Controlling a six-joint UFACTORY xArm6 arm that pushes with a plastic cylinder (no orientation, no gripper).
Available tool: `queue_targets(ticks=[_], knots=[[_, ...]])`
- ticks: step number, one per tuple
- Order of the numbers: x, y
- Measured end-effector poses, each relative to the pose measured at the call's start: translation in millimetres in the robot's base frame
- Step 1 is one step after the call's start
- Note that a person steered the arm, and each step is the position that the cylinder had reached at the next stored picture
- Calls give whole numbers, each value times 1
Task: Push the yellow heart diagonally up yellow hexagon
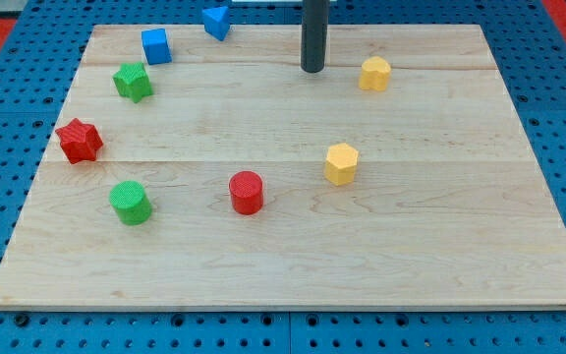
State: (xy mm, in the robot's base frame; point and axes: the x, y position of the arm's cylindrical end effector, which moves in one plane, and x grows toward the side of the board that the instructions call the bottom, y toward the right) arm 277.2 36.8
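Two yellow blocks lie on the wooden board (440, 246). The yellow heart (374, 74) sits near the view's top right. The yellow hexagon (341, 163) lies below it and a little to the left, near the board's middle. My tip (312, 70) stands on the board near the top, left of the yellow heart, with a small gap between them. It is well above the hexagon. It touches no block.
A blue cube (155, 45) and a blue triangle (216, 21) sit at the top left. A green star (133, 81) and a red star (79, 140) lie along the left side. A green cylinder (129, 202) and a red cylinder (247, 192) lie lower down.
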Motion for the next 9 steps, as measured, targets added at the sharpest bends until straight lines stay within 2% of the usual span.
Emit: queue_targets(ticks=[3, 5, 7, 9], knots=[[-7, 9], [-20, 76], [43, 86], [55, 108]])
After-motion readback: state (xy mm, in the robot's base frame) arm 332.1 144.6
